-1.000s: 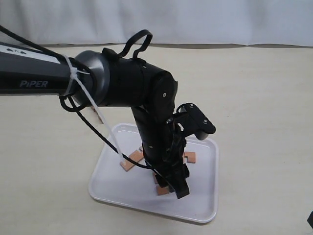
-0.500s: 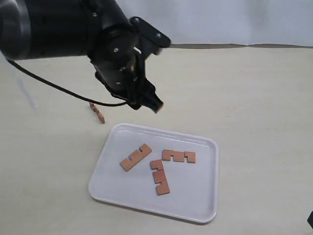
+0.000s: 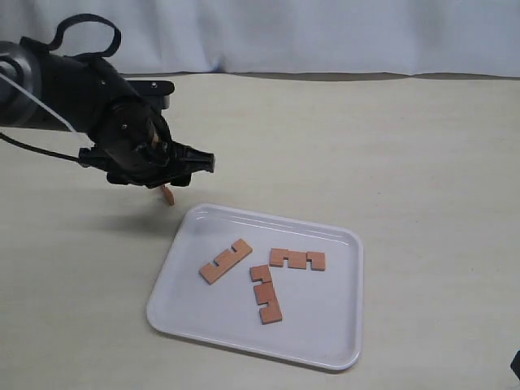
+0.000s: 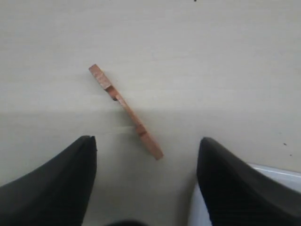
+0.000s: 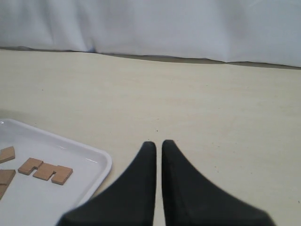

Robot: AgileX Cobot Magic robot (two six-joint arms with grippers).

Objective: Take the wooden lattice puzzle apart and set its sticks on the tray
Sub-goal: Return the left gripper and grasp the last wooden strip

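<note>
No joined wooden lattice puzzle shows; its sticks lie apart. Three sticks lie flat on the white tray (image 3: 337, 357): one at the left (image 3: 225, 261), one at the right (image 3: 297, 259), one nearer the front (image 3: 266, 294). The fourth stick (image 3: 166, 195) stands on edge on the table just off the tray's far left corner. My left arm (image 3: 122, 122) hangs over it. Seen from the left wrist, this stick (image 4: 124, 109) lies just beyond my open, empty left gripper (image 4: 146, 140). My right gripper (image 5: 158, 143) is shut on nothing, beside the tray (image 5: 96, 162).
The beige table runs back to a white curtain (image 3: 325, 32). A corner of the tray (image 4: 277, 172) shows beside one left finger (image 4: 235, 183). No stick on the tray lies near the right gripper.
My left arm has swung left and back from over the sticks on the tray, now over the lone stick on the table. The three sticks on the tray are uncovered.
</note>
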